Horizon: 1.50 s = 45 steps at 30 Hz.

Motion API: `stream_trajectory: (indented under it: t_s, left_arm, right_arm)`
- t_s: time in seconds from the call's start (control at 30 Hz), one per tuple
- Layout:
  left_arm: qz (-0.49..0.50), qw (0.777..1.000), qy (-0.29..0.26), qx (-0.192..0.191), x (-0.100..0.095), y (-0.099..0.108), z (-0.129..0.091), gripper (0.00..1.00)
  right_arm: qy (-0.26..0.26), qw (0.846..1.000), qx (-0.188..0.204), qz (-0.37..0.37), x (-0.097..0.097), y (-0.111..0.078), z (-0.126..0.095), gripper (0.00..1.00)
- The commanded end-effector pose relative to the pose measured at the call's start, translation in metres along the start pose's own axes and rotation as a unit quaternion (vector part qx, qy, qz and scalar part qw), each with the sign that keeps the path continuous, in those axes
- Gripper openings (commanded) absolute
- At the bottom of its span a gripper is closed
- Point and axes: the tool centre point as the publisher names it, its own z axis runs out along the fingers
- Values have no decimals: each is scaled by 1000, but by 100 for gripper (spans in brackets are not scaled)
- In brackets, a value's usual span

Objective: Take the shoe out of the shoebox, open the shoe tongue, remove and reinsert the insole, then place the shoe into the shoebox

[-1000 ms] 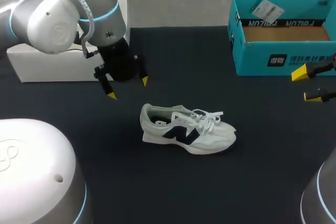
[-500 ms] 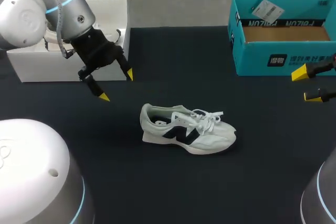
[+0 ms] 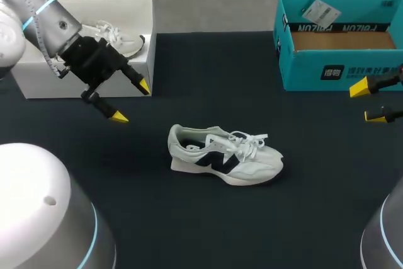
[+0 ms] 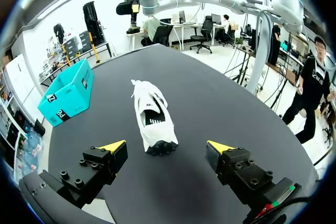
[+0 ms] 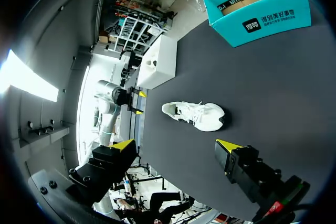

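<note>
Shoes, two: one shoe [image 3: 223, 155] on our table [image 3: 189, 231], second shoe [image 3: 123, 39] in white box [image 3: 38, 80] (teal shoebox [image 3: 340, 70] apart); left gripper [image 3: 131, 101] and right gripper [image 3: 366, 101] gape wide.

A white box [image 3: 31, 80] stands on the dark table [image 3: 208, 61], just behind the left gripper [image 3: 131, 101]. In the box, a little past the gripper's yellow tips, lies what looks like another white shoe [image 3: 119, 34] with laces, but only part of it shows. The box is far away from the right gripper [image 3: 368, 102], across the table. The table's black top spreads out under both grippers.
</note>
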Motion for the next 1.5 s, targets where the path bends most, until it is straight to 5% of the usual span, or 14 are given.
stream_trajectory:
  t_s: [0.03,0.3,0.63,0.7,1.1,1.5]
  left_arm:
    - [0,1000,1,4,-1,2,0,100]
    - [-78,994,-64,-30,9,-8,2,100]
    - [-173,967,-185,10,32,-2,21,100]
    - [-165,975,-146,-5,31,-4,28,100]
    - [-165,975,-146,-5,31,-4,28,100]
    - [-150,978,-132,62,25,26,50,100]
  right_arm:
    - [-1,1000,-1,1,0,-1,0,100]
    - [-1,1000,-1,1,0,-1,0,100]
    - [-1,1000,-1,1,0,-1,0,100]
    - [-1,1000,-1,1,0,-1,0,100]
    - [-1,1000,-1,1,0,-1,0,100]
    - [-1,1000,-1,1,0,-1,0,100]
